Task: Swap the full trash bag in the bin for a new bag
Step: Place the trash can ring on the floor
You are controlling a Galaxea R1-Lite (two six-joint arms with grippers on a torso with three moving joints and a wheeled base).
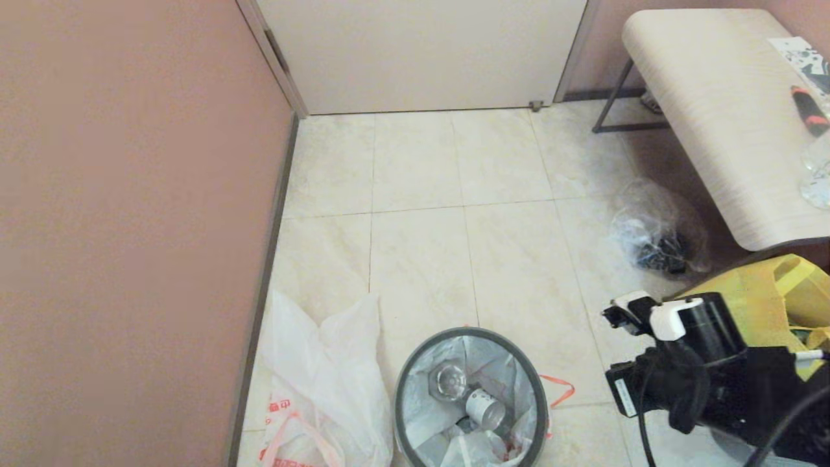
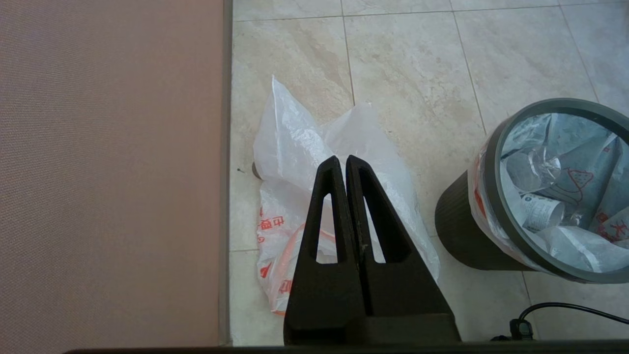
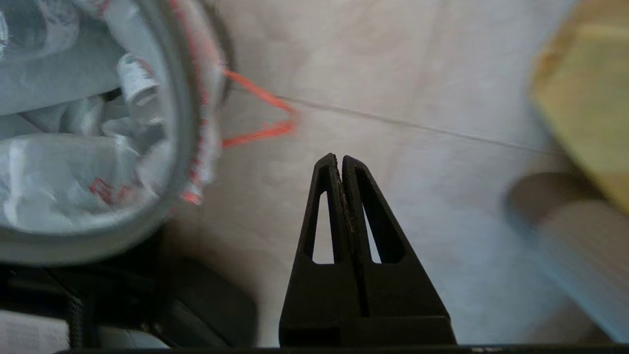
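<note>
The bin (image 1: 397,397), a small round wastebasket with a dark grey rim hoop, stands on the floor tiles at the bottom centre. The full trash bag (image 1: 421,389) lines it, holding clear bottles and a silver can; one orange handle (image 1: 561,389) hangs over the right side. The new bag (image 1: 324,383) lies limp on the floor left of the bin, by the wall. My left gripper (image 2: 342,160) hovers shut and empty above the new bag (image 2: 300,147), the bin (image 2: 457,226) to its side. My right gripper (image 3: 339,158) is shut and empty over bare floor beside the bin's rim (image 3: 182,123).
A pink wall (image 1: 130,227) runs along the left and a door (image 1: 421,52) closes the back. A table (image 1: 713,110) stands at the right, with a clear bag of dark contents (image 1: 658,233) and a yellow tote bag (image 1: 771,285) below it. My right arm (image 1: 713,370) is near the tote.
</note>
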